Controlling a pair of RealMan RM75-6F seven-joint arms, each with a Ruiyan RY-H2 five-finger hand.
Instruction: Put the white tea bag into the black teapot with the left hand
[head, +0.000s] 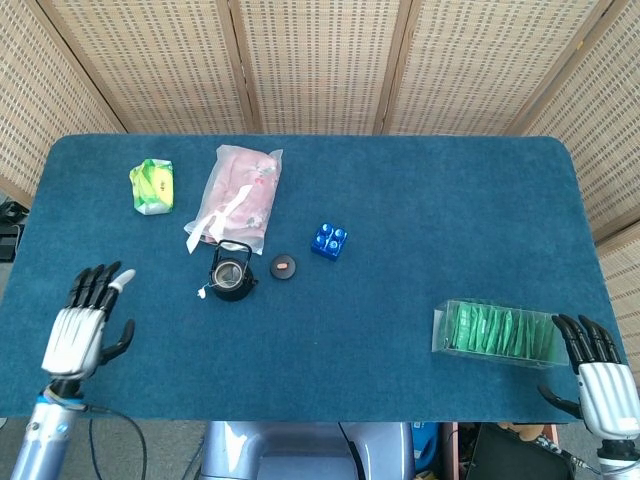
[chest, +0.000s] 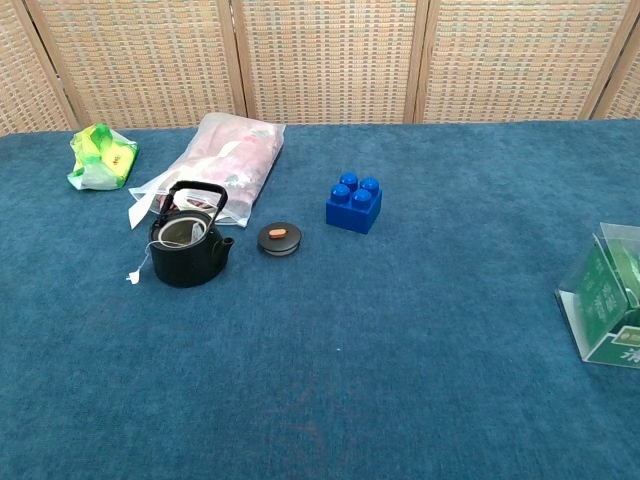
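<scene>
Left hand (head: 85, 322) sits over the table's near-left part, fingers (head: 96, 285) spread apart and holding nothing, well apart from the teapot; it shows only in the head view. Right hand (head: 595, 372) is at the near-right corner, just past the table edge, fingers apart and holding nothing, just beside the clear box of green packets (head: 497, 334). Black teapot (chest: 187, 243) stands upright on the blue table (head: 400, 230), lid off, handle up. The tea bag itself is inside the pot, not clearly visible; its string runs over the rim and the small white tag (chest: 133, 277) lies on the cloth just left of the pot. The lid (chest: 279, 238) lies just right of the pot, not touching it. A pink bag (chest: 225, 156) lies behind the pot, its near corner just beside the handle. A blue block (chest: 354, 203) sits further right, apart from the lid. A green-yellow packet (chest: 101, 156) is near the far-left edge. Open cloth between the left hand and the pot, and across the middle and far right.
</scene>
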